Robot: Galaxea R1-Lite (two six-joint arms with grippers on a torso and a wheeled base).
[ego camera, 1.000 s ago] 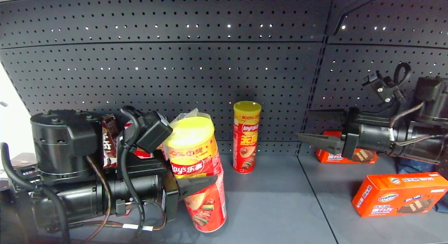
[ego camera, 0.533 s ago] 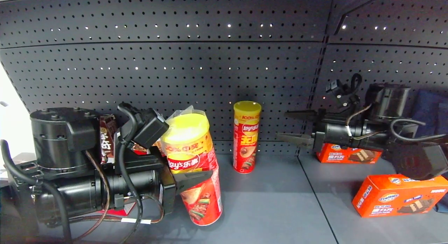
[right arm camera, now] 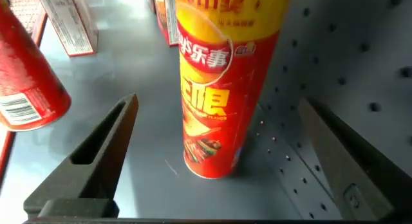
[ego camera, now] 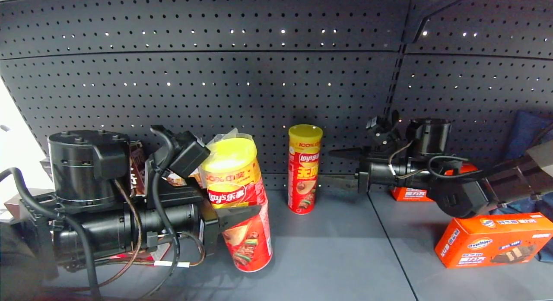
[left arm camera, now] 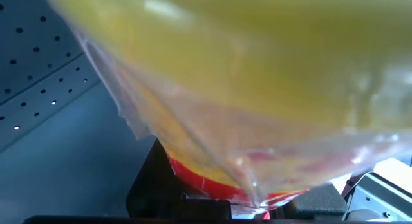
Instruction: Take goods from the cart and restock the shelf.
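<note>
- Dark grey shelf point(ego camera: 337, 258) runs across our head view, closed at its back edge by a perforated back panel point(ego camera: 216, 76).
- Our left gripper point(ego camera: 244, 208) is clamped around the big chips can point(ego camera: 235, 180), one finger lying across its red side. The can has a yellow lid and loose clear wrap at the top.
- That can leans with its top toward the left, over the left half of the shelf. Its base is down at the board, but we cannot tell whether it touches.
- From the left wrist the big chips can point(left arm camera: 257, 69) sits right against the camera.
- A slimmer chips can point(ego camera: 304, 171) stands upright at the back edge, near the middle of the shelf.
- Our right gripper point(ego camera: 328, 165) is spread wide just beside it on the right, touching nothing. From the right wrist the slimmer chips can point(right arm camera: 215, 89) stands between and just beyond the parted fingers of the right gripper point(right arm camera: 219, 102).
- One orange box point(ego camera: 492, 240) lies near the front right corner, and a second orange box point(ego camera: 404, 194) sits at the back edge behind our right arm.
</note>
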